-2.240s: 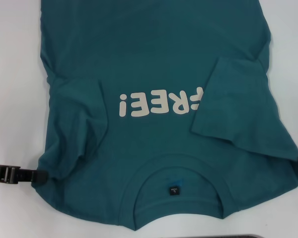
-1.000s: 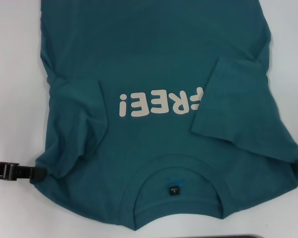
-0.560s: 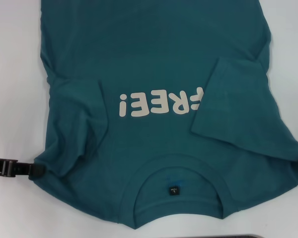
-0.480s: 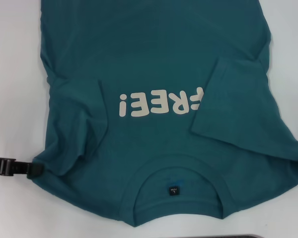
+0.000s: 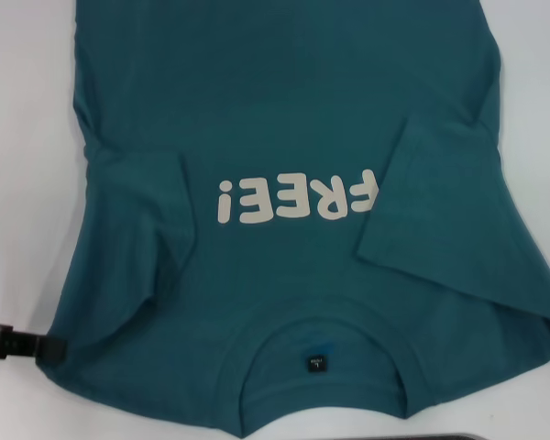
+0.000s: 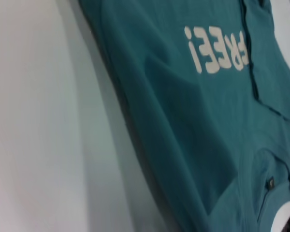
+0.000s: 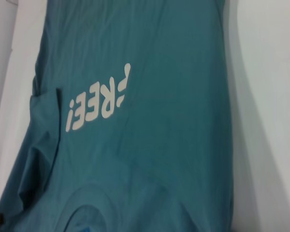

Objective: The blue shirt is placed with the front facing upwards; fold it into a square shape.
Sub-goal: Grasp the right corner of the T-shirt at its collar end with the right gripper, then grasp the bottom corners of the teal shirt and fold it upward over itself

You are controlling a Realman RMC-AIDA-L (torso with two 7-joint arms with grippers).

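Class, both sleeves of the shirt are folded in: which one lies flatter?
The sleeve on the robot's right: a smooth flap beside the white lettering. The left sleeve is bunched and wrinkled.

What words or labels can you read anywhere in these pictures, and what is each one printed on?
"FREE!": white block letters across the chest of the blue shirt, upside down in the head view.
Neck tag: small black tag inside the collar with a pale mark, too small to read.
Nothing else readable is in view.
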